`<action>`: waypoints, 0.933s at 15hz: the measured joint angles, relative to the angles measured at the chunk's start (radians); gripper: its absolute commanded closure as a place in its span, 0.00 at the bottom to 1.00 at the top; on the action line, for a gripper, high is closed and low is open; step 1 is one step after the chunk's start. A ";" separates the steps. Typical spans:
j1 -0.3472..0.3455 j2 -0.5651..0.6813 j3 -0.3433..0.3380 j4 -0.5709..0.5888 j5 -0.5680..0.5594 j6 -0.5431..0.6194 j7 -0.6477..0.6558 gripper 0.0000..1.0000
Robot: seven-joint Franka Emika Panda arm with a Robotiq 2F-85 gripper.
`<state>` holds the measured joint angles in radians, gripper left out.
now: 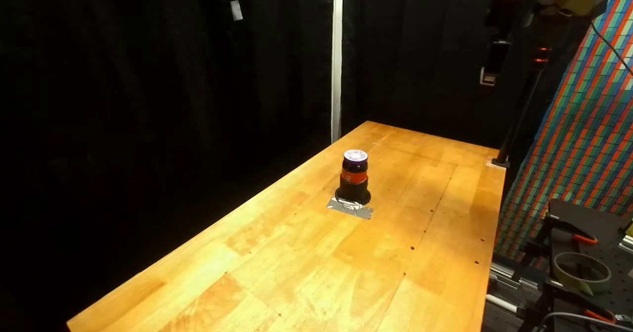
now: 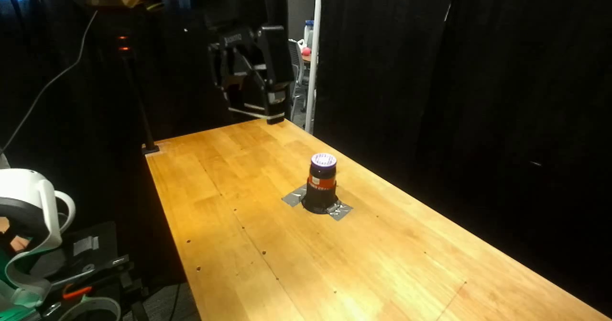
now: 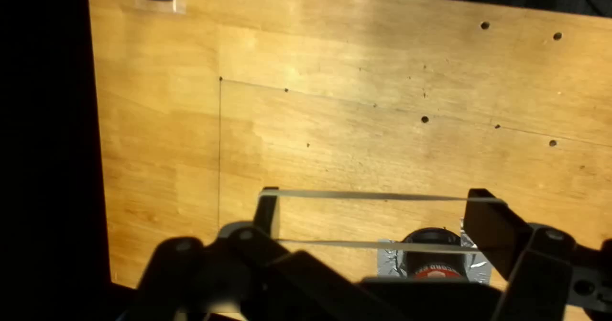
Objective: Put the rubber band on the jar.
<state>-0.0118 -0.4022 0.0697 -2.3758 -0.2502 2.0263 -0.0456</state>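
Note:
The jar (image 1: 354, 175) stands upright on the wooden table, with a pale-topped dark lid, an orange-red label and a dark flared base. It shows in both exterior views (image 2: 321, 183). In the wrist view the jar (image 3: 432, 268) is partly hidden by the gripper body. My gripper (image 3: 375, 196) is open. The pale rubber band (image 3: 349, 194) is looped around the outside of both fingers and stretched between them in two strands. In an exterior view the gripper (image 2: 253, 112) hangs well above the table, toward its far end and apart from the jar.
Grey tape (image 2: 340, 211) holds the jar's base to the table (image 1: 306, 267). A dark upright pole (image 2: 138, 96) is mounted at a table corner. Black curtains border the table. A side cart with a tape roll (image 1: 582, 272) stands beside it.

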 measured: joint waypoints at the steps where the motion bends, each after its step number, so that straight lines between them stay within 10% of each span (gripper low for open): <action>1: 0.013 0.050 0.017 0.048 0.000 0.000 0.002 0.00; 14: 0.135 0.810 0.058 0.726 0.012 0.017 0.189 0.00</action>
<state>0.1234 0.4077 0.1275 -1.6502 -0.2386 2.0434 0.1437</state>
